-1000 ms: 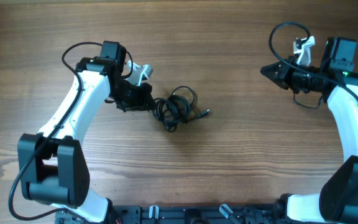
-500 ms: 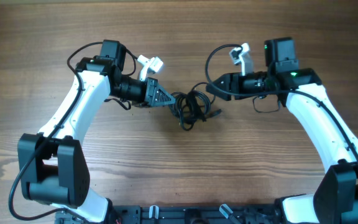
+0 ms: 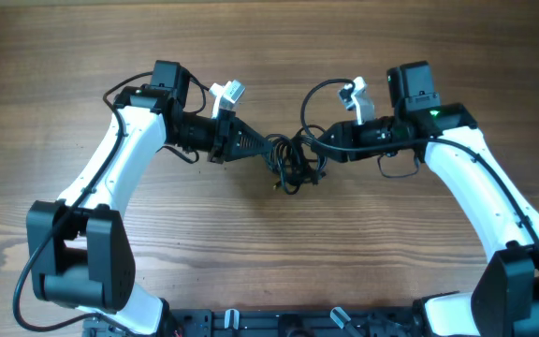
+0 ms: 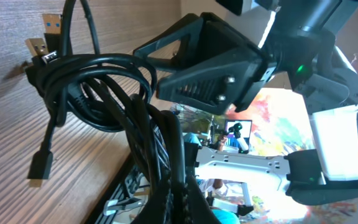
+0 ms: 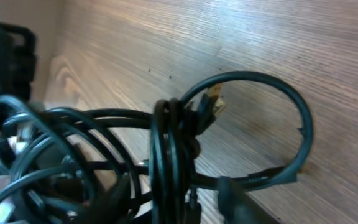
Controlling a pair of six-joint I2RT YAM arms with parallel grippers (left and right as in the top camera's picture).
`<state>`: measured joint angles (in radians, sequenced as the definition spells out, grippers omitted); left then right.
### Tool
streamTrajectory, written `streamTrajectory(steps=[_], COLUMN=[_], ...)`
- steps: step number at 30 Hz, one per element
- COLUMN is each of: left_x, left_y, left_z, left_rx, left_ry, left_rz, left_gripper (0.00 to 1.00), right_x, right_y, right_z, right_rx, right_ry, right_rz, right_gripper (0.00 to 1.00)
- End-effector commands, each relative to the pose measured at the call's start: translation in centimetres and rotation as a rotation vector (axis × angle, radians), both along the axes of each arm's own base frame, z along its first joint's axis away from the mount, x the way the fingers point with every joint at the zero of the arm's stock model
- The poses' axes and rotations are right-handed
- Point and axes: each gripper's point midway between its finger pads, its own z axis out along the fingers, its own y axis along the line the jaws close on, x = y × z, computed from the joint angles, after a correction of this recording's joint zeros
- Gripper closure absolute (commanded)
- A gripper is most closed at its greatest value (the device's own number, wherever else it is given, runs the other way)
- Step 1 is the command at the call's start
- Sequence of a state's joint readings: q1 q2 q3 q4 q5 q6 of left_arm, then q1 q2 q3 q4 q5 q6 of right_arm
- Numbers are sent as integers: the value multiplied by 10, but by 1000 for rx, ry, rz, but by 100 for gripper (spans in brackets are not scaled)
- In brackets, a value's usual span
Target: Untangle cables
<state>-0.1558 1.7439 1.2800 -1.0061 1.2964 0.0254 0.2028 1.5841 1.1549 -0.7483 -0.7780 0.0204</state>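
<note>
The two thin black flexible cables (image 3: 293, 161) hang in one tangled bundle above the middle of the brown wooden desk (image 3: 269, 243), a little nearer to the far edge than to the near edge. Both white arms reach in to this bundle from the two sides.

The black left end effector (image 3: 258, 145) touches the bundle on its left side. In the left wrist view several strands run together into one thick bunch at the bottom of the picture, so this end effector looks clamped on the cables. From there the loops hang in the air over the desk. A flat metal plug (image 4: 39, 45) lies at the top left, and a small black plug (image 4: 39, 167) hangs at the end of a loose strand.

The black right end effector (image 3: 318, 140) meets the bundle on its right side. In the right wrist view the loops cross close before the camera, and a plug with gold contacts (image 5: 213, 99) sits inside one round loop. Its fingers are apart.
</note>
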Motion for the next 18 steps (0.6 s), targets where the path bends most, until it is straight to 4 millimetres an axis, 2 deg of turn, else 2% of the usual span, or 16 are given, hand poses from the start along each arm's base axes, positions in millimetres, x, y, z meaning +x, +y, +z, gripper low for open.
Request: streamTrajectory(steps=[1,4,8,10,13,15,18], left_x=[-1,-1,-1,-1,-1,-1,2], left_y=[-2,-2,-2,-2,-2,-1,4], left_z=[17,17,17,17,17,14,-6], left_rx=[-65,-65,-65,-65,-65,-48,72], left_ry=[1,1,1,1,1,-3,-15], left_rz=[-3,-3,-3,-3,-3,0,13], left_gripper=[96,96,96,96,96,96,96], right_x=[3,0,4,8,20,27,35], right_y=[1,9,6,4,-13,-29,-47], right_z=[-4,-8,-22,-26,-31,-34,-35], right_rx=[-79,-116,-263,-308,-394,-454,-485], right_ry=[-36,-40,-35,-29,-25,-28,-28], right_rz=[-3,7,-80,-145,-286,-376,-447], right_gripper=[63,64,65,69,88,96,96])
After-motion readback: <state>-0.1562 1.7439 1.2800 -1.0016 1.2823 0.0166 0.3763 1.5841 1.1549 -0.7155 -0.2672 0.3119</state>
